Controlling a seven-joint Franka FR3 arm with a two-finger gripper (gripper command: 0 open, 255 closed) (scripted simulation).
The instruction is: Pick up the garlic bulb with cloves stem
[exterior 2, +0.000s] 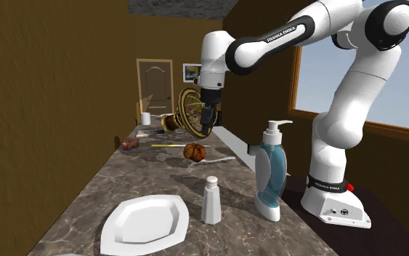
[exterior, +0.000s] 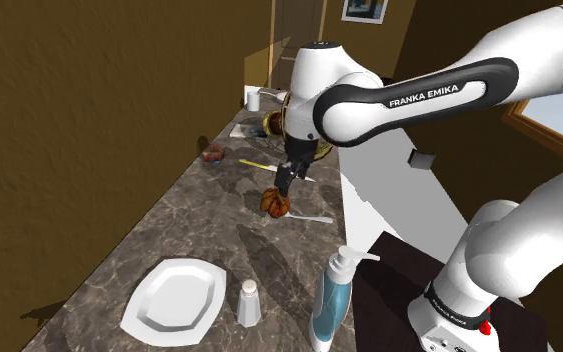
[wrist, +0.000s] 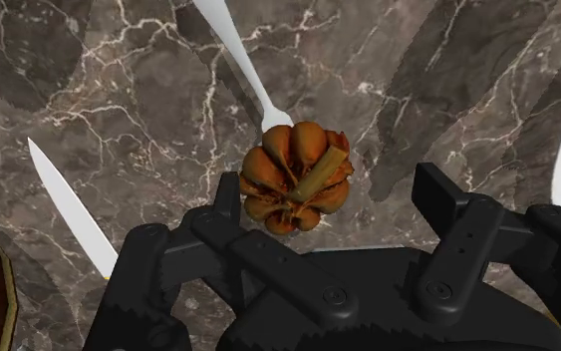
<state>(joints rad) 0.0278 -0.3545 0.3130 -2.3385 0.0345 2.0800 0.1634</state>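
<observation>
Garlic (wrist: 293, 179), rust-brown, lies on a dark marble counter (exterior: 199, 225) beside a brown wall (exterior: 89, 100). Its stem leans off upright, away from the knife (wrist: 69, 204). The gripper (exterior: 283, 188) hangs over it, fingers spread, grasping nothing.

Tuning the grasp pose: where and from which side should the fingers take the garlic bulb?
Probably from above, across the round garlic bulb. It sits low on the counter with its short stem slanted, a poor handle; the ribbed sides offer the fingers opposing faces.

Pump bottle (exterior: 331, 300), base just inside the shoulder view's bottom edge
</observation>
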